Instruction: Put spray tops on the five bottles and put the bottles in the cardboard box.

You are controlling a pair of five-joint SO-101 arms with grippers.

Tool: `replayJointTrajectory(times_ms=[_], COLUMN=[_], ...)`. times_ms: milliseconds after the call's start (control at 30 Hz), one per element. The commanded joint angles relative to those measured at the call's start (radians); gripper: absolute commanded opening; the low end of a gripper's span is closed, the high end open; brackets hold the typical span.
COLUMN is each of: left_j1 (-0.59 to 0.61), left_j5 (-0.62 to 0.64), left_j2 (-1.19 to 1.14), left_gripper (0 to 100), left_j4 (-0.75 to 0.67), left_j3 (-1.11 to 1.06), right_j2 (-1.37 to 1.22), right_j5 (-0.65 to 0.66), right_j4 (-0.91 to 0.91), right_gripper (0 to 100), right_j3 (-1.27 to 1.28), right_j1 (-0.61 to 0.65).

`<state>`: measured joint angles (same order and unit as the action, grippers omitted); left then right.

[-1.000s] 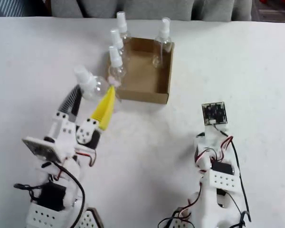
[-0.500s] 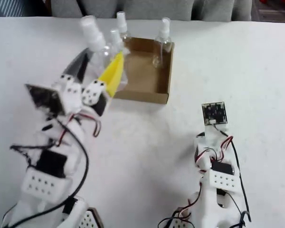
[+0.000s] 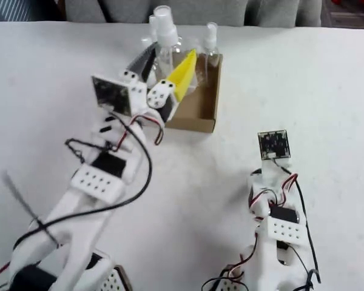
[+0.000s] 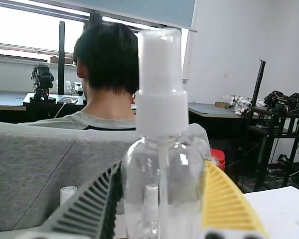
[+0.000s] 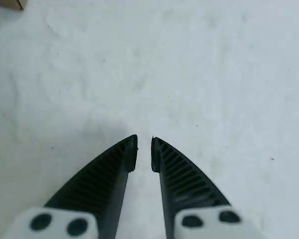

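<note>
My left gripper [image 3: 170, 53] is shut on a clear bottle [image 3: 165, 45] with a white spray top, held upright over the left half of the cardboard box [image 3: 194, 124]. In the left wrist view the bottle [image 4: 162, 174] stands between the black and yellow fingers, its spray top [image 4: 161, 84] high above them. Another capped bottle [image 3: 210, 43] stands in the box's far right corner. More spray tops [image 3: 152, 23] peek out behind the held one. My right gripper [image 5: 144, 147] is shut, empty, low over bare white table.
The right arm [image 3: 274, 200] sits folded at the near right of the table [image 3: 303, 79]. Open white surface lies right of the box and between the arms. A grey sofa back [image 4: 35, 164] runs along the table's far edge.
The left arm has lifted the capped bottle from beside the box's left wall and swung it up and right over the box. The right arm has kept still.
</note>
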<state>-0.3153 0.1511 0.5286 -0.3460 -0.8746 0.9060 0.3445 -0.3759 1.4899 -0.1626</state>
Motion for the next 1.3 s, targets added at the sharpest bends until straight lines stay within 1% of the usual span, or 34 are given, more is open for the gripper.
replayJointTrajectory(times_ms=[0,133,267,367,600,633,767,867,1067,1267], left_j1=[-0.012,-0.012,-0.012,-0.010,-0.004,-0.004,-0.010,-0.013,-0.012,-0.015], left_j5=[0.003,0.003,0.003,0.003,-0.005,-0.005,-0.005,-0.005,-0.005,-0.005], left_j2=[-0.127,-0.243,-0.331,-0.387,-0.595,-0.630,-0.779,-0.881,-1.021,-1.096], left_gripper=[9,9,9,9,9,9,9,9,9,9], left_j4=[-0.117,-0.216,-0.307,-0.361,-0.377,-0.397,-0.585,-0.664,-0.675,-0.675], left_j3=[0.098,0.109,0.112,0.118,0.230,0.242,0.282,0.313,0.404,0.459], right_j2=[0.013,0.013,0.012,0.021,0.021,0.021,0.021,0.021,0.021,0.021], right_j5=[0.012,0.012,0.092,0.110,0.115,0.115,0.115,0.115,0.115,0.115], right_j4=[0.016,0.016,0.015,0.015,0.016,0.016,0.016,0.016,0.016,0.016], right_gripper=[3.2,3.2,3.2,3.2,3.2,3.2,3.2,3.2,3.2,3.2], right_j3=[-0.008,-0.008,-0.002,0.009,0.009,0.009,0.009,0.009,0.009,0.009], right_j1=[0.008,0.008,0.008,0.010,0.010,0.010,0.010,0.010,0.010,0.010])
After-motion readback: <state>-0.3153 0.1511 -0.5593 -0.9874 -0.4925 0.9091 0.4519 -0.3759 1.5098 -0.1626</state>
